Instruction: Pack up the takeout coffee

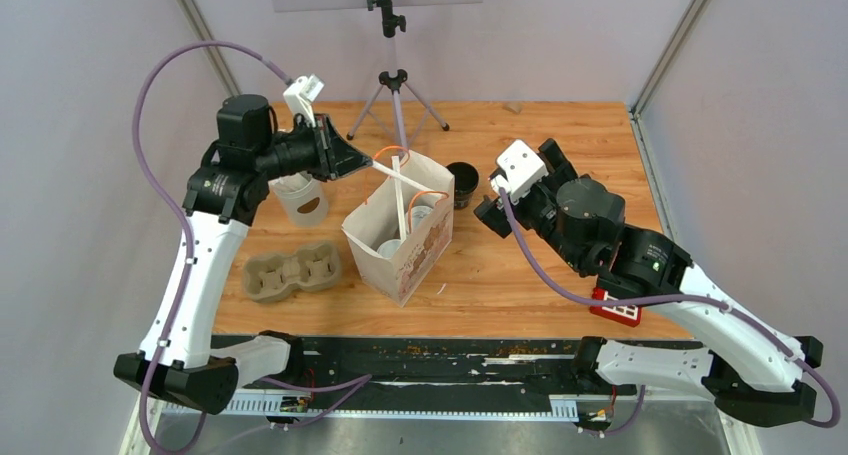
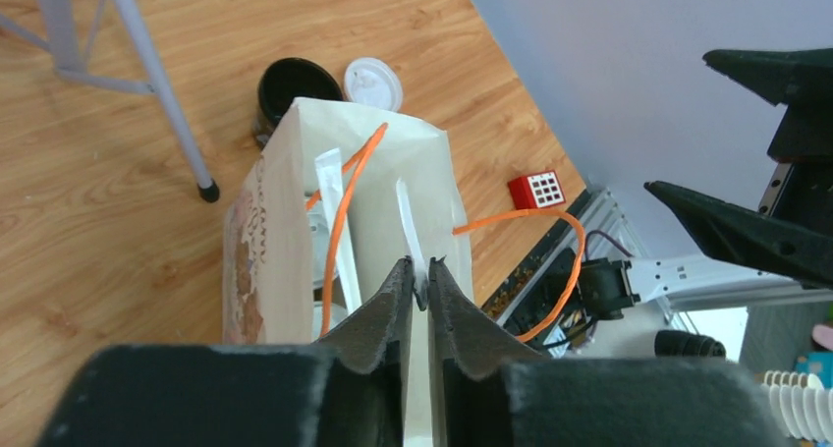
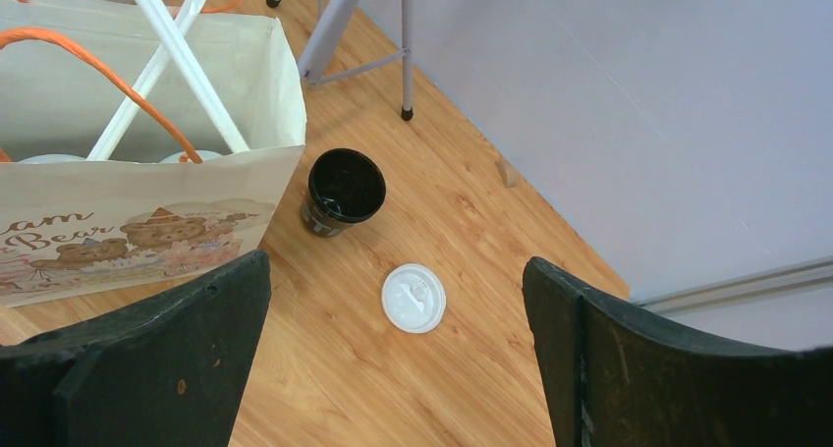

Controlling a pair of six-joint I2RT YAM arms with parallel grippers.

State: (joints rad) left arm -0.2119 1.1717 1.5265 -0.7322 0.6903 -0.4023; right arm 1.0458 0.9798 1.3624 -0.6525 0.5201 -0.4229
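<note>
A printed paper bag [image 1: 400,243] with orange handles stands mid-table. Inside it show the white lids of two takeout coffee cups [image 1: 421,215] and two crossed white straws [image 1: 408,180]. My left gripper [image 2: 420,263] hovers over the bag's far-left rim, shut on the top end of one straw [image 2: 407,216]. Right of the bag, one black cup [image 3: 345,187] stands open on the table. Its white lid [image 3: 414,297] lies flat beside it. My right gripper [image 3: 396,262] hangs open above that lid, holding nothing.
A white cup of straws [image 1: 300,197] stands left of the bag, under my left arm. In front of it lies a brown pulp carrier tray [image 1: 292,271]. A tripod [image 1: 397,100] stands at the back. A small red block [image 1: 615,310] sits near the right front edge.
</note>
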